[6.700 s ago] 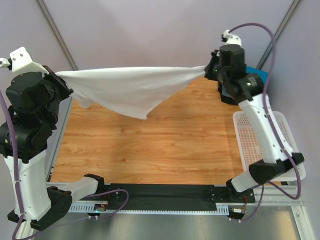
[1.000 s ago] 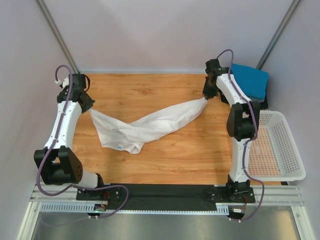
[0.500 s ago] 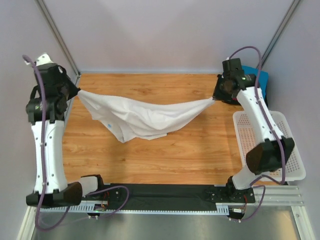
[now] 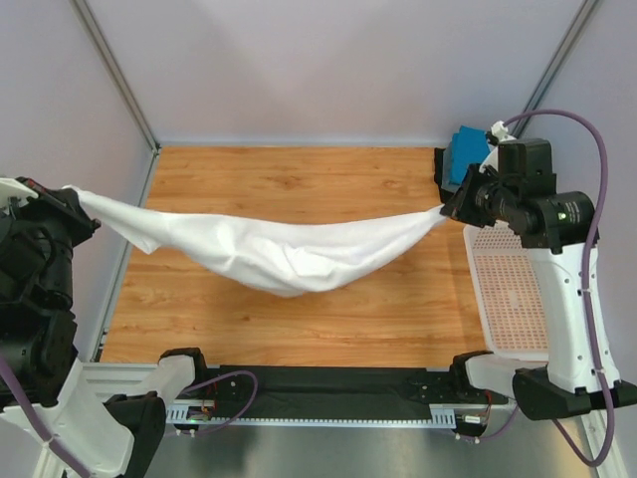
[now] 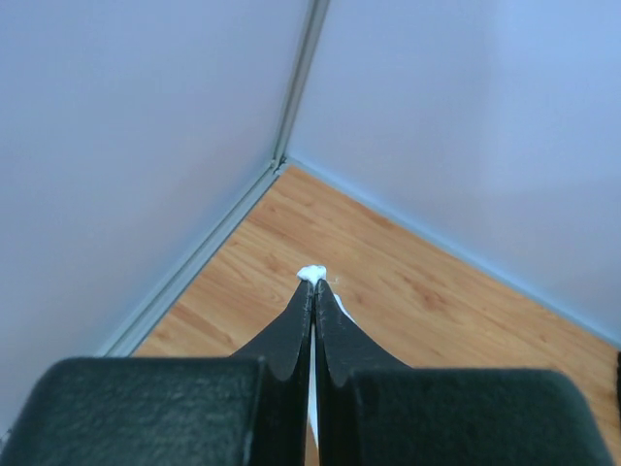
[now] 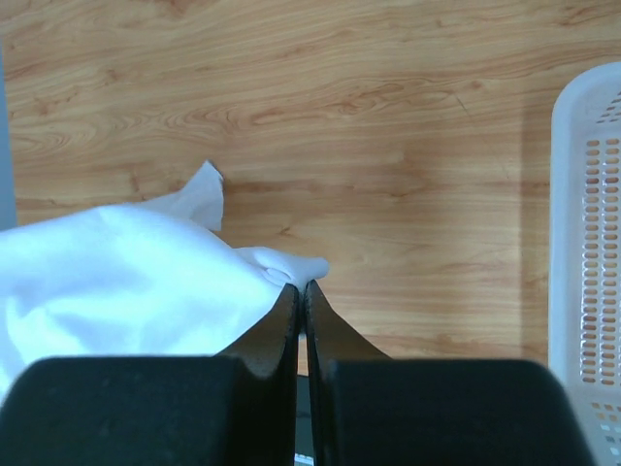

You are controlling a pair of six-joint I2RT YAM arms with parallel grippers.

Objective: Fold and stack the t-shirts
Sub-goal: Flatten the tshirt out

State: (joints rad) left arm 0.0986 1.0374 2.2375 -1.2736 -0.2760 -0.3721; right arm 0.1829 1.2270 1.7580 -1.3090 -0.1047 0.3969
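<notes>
The white t-shirt [image 4: 279, 254] is plain, soft cloth, drawn out into one long band that runs from the left edge of the tabletop [image 4: 299, 179] across to its right edge. It is thin and taut at both ends and widest in the middle, where it sags in a rounded belly of loose folds over the centre of the wood; from above I cannot tell whether the lowest fold touches the tabletop. Neither sleeves nor collar can be made out in the bunched cloth. The left hand [image 4: 78, 197], out over the left edge, is pinched tight on one end of the shirt: in the left wrist view its fingers [image 5: 291, 330] lie pressed together with only a small white tuft of cloth [image 5: 310, 273] showing past the tips. The right hand [image 4: 450, 207], near the right edge toward the far right corner, is likewise clamped on the other end, and in the right wrist view the white cloth [image 6: 116, 272] gathers into a small knot just at the closed fingertips [image 6: 281, 330]. Counted, two t-shirts are in sight: this white one and one blue t-shirt [image 4: 463, 159], lying folded in the far right corner, partly hidden behind the right arm. There is one white perforated basket [image 4: 513, 299] along the right edge, and two arms.
</notes>
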